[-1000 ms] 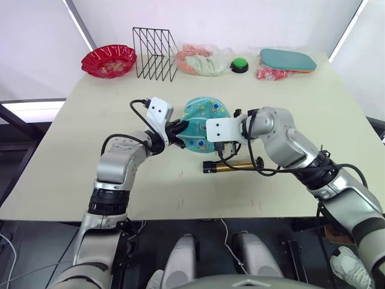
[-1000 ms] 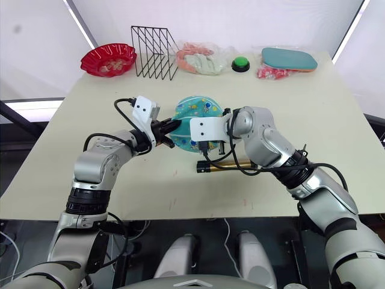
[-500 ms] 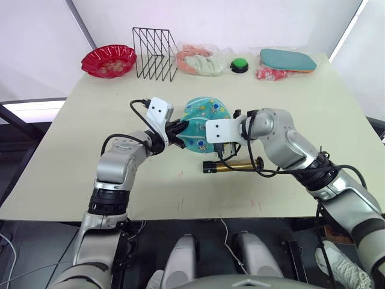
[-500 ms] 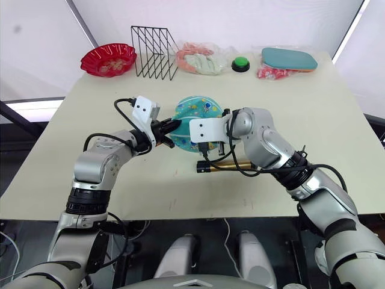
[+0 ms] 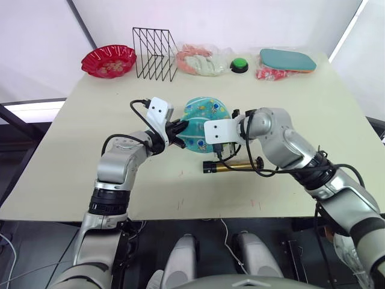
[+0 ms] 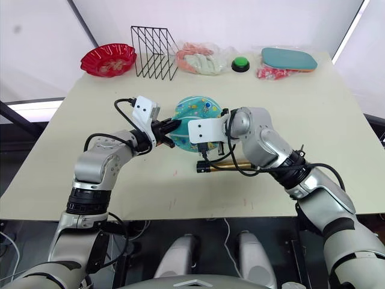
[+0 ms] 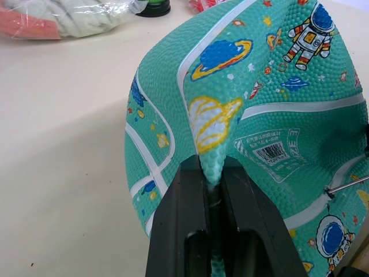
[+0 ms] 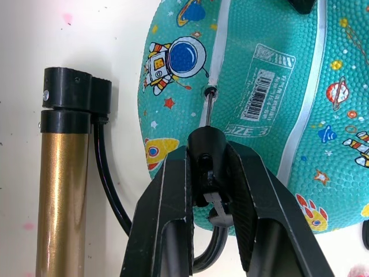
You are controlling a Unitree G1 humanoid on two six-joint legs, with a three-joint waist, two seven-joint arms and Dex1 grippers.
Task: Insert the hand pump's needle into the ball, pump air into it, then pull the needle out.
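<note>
The teal ball, dented and printed with cartoons, lies at the table's middle. My left gripper is shut on a pinched fold of the ball's rubber, at its left side. My right gripper is shut on the needle's black fitting, at the ball's right side near the barcode sticker. The thin needle points at the valve hole on a white seam, and its tip touches the hole while most of the pin shows. The bronze hand pump lies on the table in front of the ball, its black hose curving to the fitting.
Along the table's far edge stand a red bowl, a black wire rack, a plastic bag, a green button and a flat teal oval pad. The table's front edge is well below the pump.
My right gripper has stayed in place with the fitting. The left gripper, ball and pump have stayed put.
</note>
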